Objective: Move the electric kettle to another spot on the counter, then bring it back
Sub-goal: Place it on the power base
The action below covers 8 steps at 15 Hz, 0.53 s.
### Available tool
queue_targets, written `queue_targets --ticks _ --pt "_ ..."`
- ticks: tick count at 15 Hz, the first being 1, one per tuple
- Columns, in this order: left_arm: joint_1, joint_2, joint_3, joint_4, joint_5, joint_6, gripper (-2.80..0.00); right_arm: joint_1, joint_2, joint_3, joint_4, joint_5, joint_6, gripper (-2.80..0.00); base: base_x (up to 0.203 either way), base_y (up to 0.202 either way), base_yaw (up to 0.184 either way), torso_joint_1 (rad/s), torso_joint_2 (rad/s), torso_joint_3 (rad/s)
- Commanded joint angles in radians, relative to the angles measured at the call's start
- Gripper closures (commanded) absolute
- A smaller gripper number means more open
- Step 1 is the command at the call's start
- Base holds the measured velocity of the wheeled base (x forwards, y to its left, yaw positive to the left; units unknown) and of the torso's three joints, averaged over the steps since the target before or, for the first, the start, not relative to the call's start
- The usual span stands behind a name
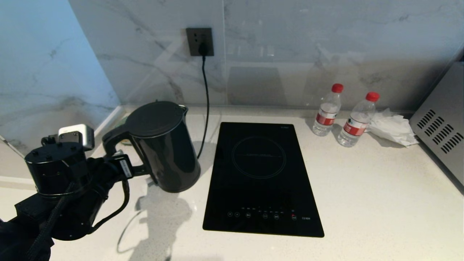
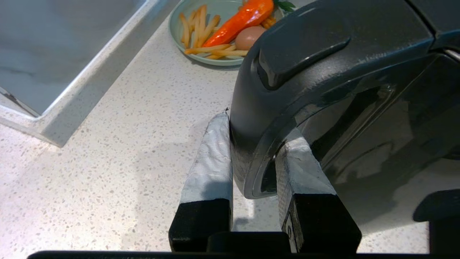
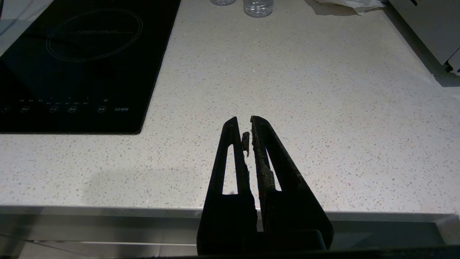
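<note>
Left pincer (image 2: 251, 144) clamping glossy black electric kettle (image 1: 163, 145) handle, right pincer (image 3: 248, 129) closed

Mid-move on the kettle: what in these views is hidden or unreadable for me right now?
- Kettle underside: head view, hidden by its own body, so lifted or resting on the counter is unclear.
- Plate of food: left wrist view, cut by the edge and the kettle handle the left gripper clamps.
- Cooktop button labels: too small.
- Right gripper: outside the head view.
</note>
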Motion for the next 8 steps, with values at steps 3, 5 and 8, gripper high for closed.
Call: queue_targets --ticks 3,5,8 --pt "-0.03 -0.008 0.025 -0.013 -0.001 -0.002 -2.8 0.0 0.0 0.0 0.0 0.0 0.0 0.0 0.0 0.0 0.0 0.0 0.0 0.0" --pt "-0.06 -0.023 0.052 -0.015 -0.006 0.0 -2.8 0.0 0.0 0.0 0.0 0.0 0.0 0.0 0.0 0.0 0.0 0.0 0.0 0.0" --pt "-0.068 -0.027 0.064 -0.016 -0.006 0.0 -2.8 0.0 0.0 0.0 0.0 -0.001 0.0 0.0 0.0 0.0 0.0 0.0 0.0 0.0"
